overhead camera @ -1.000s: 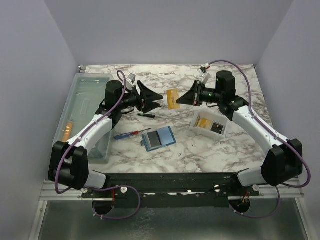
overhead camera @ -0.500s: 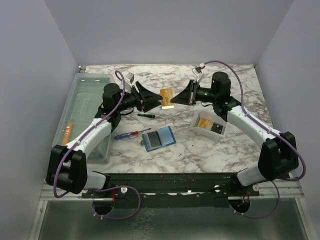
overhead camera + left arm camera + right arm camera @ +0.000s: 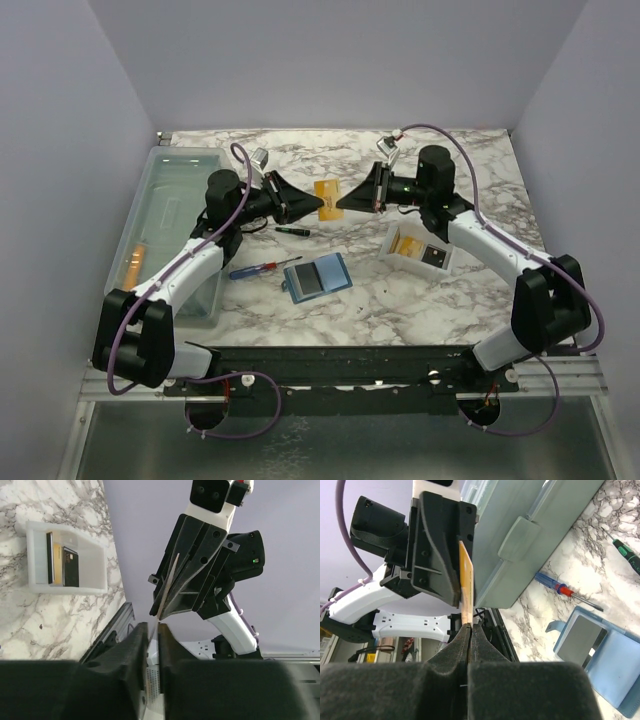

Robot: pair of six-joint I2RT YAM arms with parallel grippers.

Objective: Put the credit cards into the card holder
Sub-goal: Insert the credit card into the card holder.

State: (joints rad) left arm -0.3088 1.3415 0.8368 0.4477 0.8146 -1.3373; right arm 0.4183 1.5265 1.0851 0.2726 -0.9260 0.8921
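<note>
- The right arm has swung inward since a second ago. The right gripper [image 3: 342, 204], pinched shut on a thin golden-orange plastic credit card [image 3: 326, 189], has carried it leftward to meet the left gripper [image 3: 318, 204] in the air over the back of the marble table [image 3: 400, 310].
- Its jaws, wide a second ago, now stand narrow on either side of the card's free edge. We cannot tell whether they press on it yet.
- We read this as a hand-over under way, the card held roughly flat between the two tools.
- That card is well apart from the small teal-blue folding card holder [image 3: 318, 277], which lies open on the table nearer the arm bases, beside a blue-and-red-handled screwdriver [image 3: 255, 269].
- A second golden-orange card [image 3: 405, 243] lies in the shallow white rectangular tray [image 3: 442, 266], next to a dark card [image 3: 433, 256].
- We judge the task early: this card is not yet pocketed, and at least one more waits.
</note>
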